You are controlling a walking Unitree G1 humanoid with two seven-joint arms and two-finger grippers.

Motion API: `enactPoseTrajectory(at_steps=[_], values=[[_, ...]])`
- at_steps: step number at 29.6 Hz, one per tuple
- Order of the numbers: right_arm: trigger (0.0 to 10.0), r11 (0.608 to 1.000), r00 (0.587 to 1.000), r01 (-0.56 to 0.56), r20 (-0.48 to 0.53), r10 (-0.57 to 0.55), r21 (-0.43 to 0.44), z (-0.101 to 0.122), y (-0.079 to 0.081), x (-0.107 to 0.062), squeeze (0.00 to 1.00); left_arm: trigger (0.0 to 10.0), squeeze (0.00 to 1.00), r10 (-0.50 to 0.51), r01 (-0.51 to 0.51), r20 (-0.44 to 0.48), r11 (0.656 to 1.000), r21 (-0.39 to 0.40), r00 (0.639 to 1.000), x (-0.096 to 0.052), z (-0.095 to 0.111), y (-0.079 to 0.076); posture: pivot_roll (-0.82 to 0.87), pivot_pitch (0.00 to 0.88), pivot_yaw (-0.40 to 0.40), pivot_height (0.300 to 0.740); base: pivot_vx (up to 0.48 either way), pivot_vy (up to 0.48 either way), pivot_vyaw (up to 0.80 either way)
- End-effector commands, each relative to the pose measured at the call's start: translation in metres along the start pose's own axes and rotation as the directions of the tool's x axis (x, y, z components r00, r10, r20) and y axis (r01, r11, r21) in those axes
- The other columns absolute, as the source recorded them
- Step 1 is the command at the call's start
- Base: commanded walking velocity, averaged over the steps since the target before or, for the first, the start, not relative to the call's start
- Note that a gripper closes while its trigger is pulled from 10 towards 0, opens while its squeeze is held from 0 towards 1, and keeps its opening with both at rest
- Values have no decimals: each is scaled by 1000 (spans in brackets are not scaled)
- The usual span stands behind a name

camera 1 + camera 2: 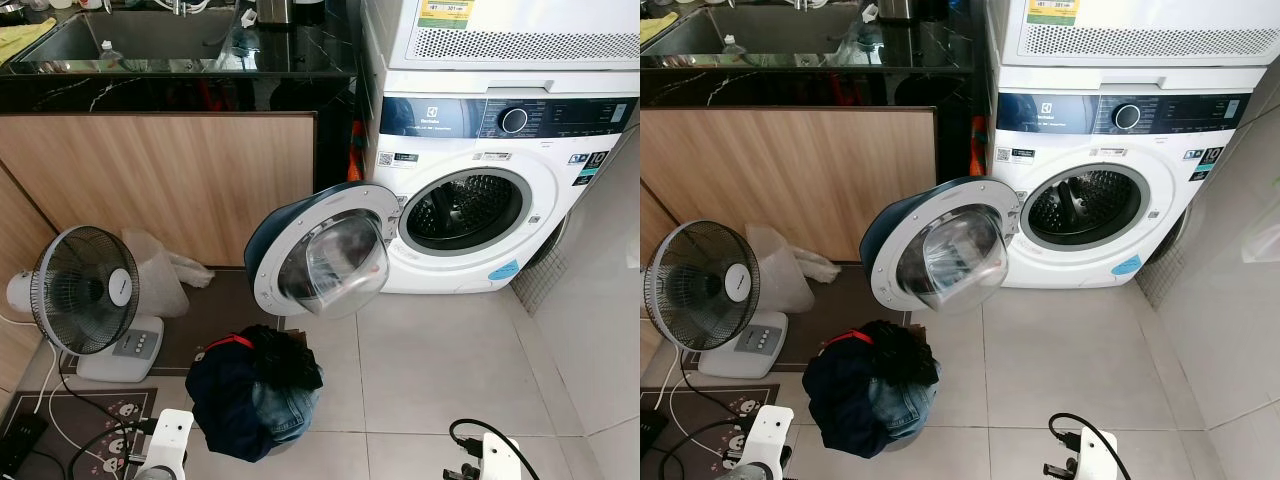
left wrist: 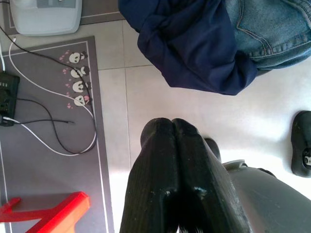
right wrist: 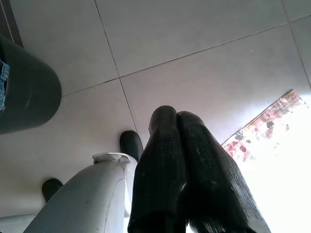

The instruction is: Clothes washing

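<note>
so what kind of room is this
Most likely a home laundry or utility corner beside a kitchen: a front-loading washing machine with its door swung open, a pile of clothes in a bin on the tiled floor, and a black counter with a sink.

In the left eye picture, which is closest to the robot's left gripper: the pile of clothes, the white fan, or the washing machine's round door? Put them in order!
1. Dark blue and denim pile of clothes, just ahead of the left gripper.
2. White standing fan, farther left.
3. Round open washing machine door, farthest ahead.
</note>
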State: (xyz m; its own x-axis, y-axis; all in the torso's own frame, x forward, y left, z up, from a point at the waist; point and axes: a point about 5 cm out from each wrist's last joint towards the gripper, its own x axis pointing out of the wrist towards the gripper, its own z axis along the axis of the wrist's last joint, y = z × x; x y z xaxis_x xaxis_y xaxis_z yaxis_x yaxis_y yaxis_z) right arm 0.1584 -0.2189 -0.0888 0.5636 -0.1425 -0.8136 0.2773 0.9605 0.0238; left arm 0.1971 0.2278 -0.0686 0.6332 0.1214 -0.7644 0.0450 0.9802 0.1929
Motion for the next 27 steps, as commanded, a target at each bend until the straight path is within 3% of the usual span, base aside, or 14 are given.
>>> enactPoseTrajectory(at_steps=[1,13,18,27], values=[[10000,1000,1000,7,-4,-7,15,-2,-1,-1,0,10000,0,-3,3,-26,1000,9,1000,-2,-8,-1,32,85,-10,740,0,0,0],[10000,1000,1000,10,-10,-10,5,-3,-2,-1,0,10000,0,-2,2,-37,1000,16,999,-2,-12,-2,32,83,-9,740,0,0,0],[10000,1000,998,16,57,-17,9,2,-2,-1,0,10000,0,30,-30,8,1000,3,1000,-2,-7,4,31,78,-7,740,0,0,0],[10000,998,973,0,231,13,-55,18,0,-4,0,10000,0,85,-77,254,996,-40,963,5,69,14,28,60,-8,740,0,0,0]])
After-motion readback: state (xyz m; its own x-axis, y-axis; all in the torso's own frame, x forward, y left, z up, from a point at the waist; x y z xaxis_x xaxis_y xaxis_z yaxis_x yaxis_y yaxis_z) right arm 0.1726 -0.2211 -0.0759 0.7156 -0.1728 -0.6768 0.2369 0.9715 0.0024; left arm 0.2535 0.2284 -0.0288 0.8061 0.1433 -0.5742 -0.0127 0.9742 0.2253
